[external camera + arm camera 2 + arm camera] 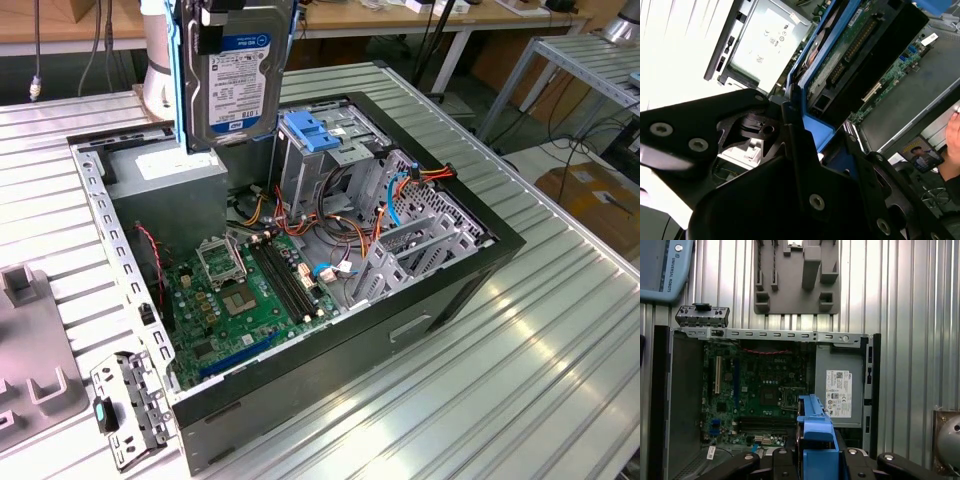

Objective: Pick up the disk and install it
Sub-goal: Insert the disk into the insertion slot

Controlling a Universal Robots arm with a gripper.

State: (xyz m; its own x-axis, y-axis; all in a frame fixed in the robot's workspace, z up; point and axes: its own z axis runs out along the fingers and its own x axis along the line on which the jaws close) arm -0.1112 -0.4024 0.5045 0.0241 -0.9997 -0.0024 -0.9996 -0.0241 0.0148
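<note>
The disk, a silver-black hard drive with a white-and-blue label and blue side rails, hangs upright in the air over the back of the open computer case. My gripper is shut on its upper end. In the first wrist view the disk's blue end handle sticks out between my black fingers, above the motherboard. The second wrist view shows the disk edge-on with its blue rail, clamped by the gripper. A metal drive cage with a blue latch stands inside the case, to the exterior view's right of the disk.
A big grey box with a white label fills one corner of the case. Loose cables lie by the cage. A grey fixture and a detached bracket rest on the ribbed table. A person's hand is nearby.
</note>
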